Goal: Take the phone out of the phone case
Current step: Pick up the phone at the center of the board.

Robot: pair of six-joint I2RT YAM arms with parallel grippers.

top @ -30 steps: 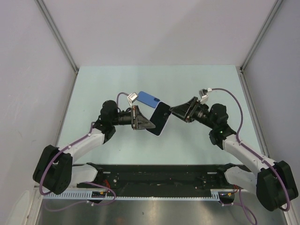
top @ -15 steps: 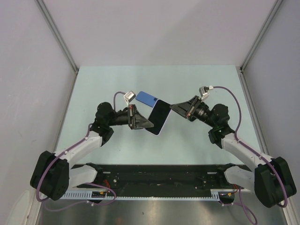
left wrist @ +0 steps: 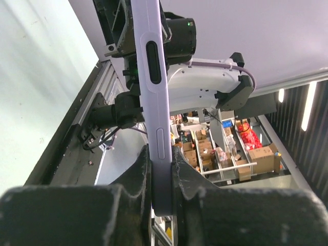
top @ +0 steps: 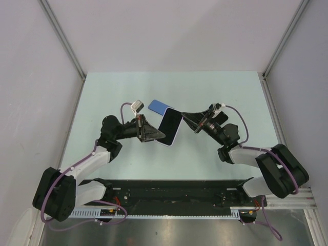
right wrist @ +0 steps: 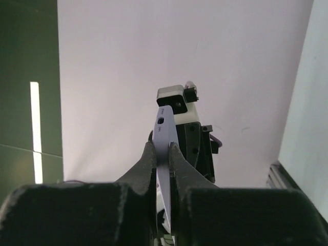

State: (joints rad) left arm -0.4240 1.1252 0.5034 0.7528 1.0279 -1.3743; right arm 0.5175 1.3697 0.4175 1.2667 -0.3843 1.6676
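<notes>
A phone with a dark screen in a lavender case (top: 170,127) is held tilted above the table between both grippers. My left gripper (top: 157,136) is shut on its lower left edge. In the left wrist view the lavender edge with its side buttons (left wrist: 154,77) runs up from my shut left gripper (left wrist: 161,174). My right gripper (top: 185,119) is shut on the phone's upper right corner. In the right wrist view the thin lavender edge (right wrist: 164,130) sticks up from between the fingers of my right gripper (right wrist: 162,154).
A flat blue rectangle (top: 158,107) lies on the pale green table (top: 215,92) just behind the held phone. Grey walls stand on the left, back and right. The black rail (top: 169,189) with the arm bases runs along the near edge.
Both grippers and the phone have shifted a little left. The right arm has folded in, its elbow farther back. The left grip has held, and the right gripper has closed on the phone.
</notes>
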